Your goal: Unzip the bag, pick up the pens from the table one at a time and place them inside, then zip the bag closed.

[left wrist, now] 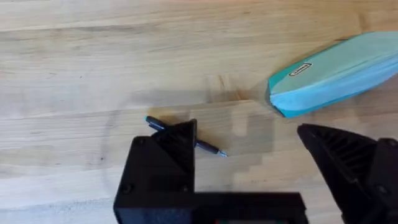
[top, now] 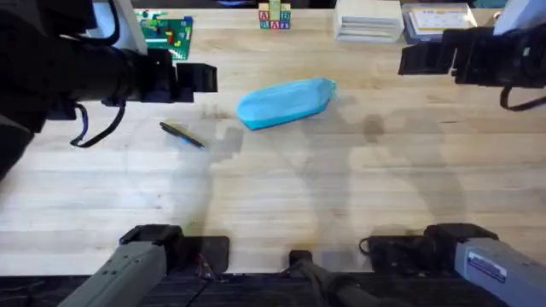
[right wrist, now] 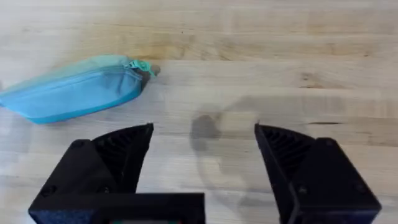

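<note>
The light blue bag (top: 286,102) lies on the table (top: 341,188) at centre back, its zip shut, with the pull (right wrist: 147,68) at its right end. One dark pen (top: 182,134) lies to the bag's left. In the left wrist view the pen (left wrist: 210,148) is partly hidden behind a finger, and the bag (left wrist: 336,71) lies beyond. My left gripper (left wrist: 249,146) hangs open above the table over the pen, holding nothing. My right gripper (right wrist: 204,149) is open too, raised to the right of the bag (right wrist: 74,93). From overhead, the left gripper (top: 203,78) and right gripper (top: 416,58) flank the bag.
Along the far edge stand a green brick baseplate (top: 166,34), letter blocks (top: 275,17), a white stacked box (top: 368,19) and a clear blue-lidded box (top: 439,19). Bare wood stretches across the front half of the table.
</note>
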Available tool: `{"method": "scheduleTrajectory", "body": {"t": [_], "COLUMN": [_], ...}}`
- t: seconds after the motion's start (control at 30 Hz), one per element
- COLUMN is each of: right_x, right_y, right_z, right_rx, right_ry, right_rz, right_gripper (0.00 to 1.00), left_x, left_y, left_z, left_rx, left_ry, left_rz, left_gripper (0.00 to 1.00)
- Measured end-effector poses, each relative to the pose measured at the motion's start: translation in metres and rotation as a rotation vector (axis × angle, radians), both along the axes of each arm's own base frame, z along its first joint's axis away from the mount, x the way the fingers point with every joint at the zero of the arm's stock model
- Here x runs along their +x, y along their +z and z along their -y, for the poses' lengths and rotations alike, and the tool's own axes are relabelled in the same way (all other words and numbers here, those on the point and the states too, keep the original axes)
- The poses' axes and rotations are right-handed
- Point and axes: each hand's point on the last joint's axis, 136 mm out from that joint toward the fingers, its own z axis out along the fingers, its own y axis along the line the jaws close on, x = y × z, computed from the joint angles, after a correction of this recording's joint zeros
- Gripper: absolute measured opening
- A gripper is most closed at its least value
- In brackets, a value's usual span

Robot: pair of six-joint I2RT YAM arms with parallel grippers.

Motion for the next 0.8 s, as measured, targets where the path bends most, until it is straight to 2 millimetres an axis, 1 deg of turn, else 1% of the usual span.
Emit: {"method": "scheduleTrajectory", "body": {"t": [0.2,0.23,0.63,0.7,0.8], "right_x": [0.0,0.0,0.0,0.0,0.0], "right_y": [0.0,0.0,0.0,0.0,0.0], "right_z": [0.0,0.0,0.0,0.0,0.0], "right_rx": [0.0,0.0,0.0,0.0,0.0], "right_ry": [0.0,0.0,0.0,0.0,0.0], "right_rz": [0.0,0.0,0.0,0.0,0.0], "right_gripper": [0.997,0.998,0.998,0.998,0.997], "left_x": [0.0,0.0,-0.007,-0.008,-0.009], "left_y": [0.0,0.001,0.009,0.012,0.019], "left_z": [0.0,0.005,0.044,0.048,0.049], "left_rx": [0.012,0.045,0.079,0.067,0.046], "left_ry": [-0.014,-0.106,-0.53,-0.586,-0.646], "left_rz": [0.002,0.014,0.12,0.149,0.198], "left_gripper": [0.994,0.994,0.993,0.992,0.991]}}
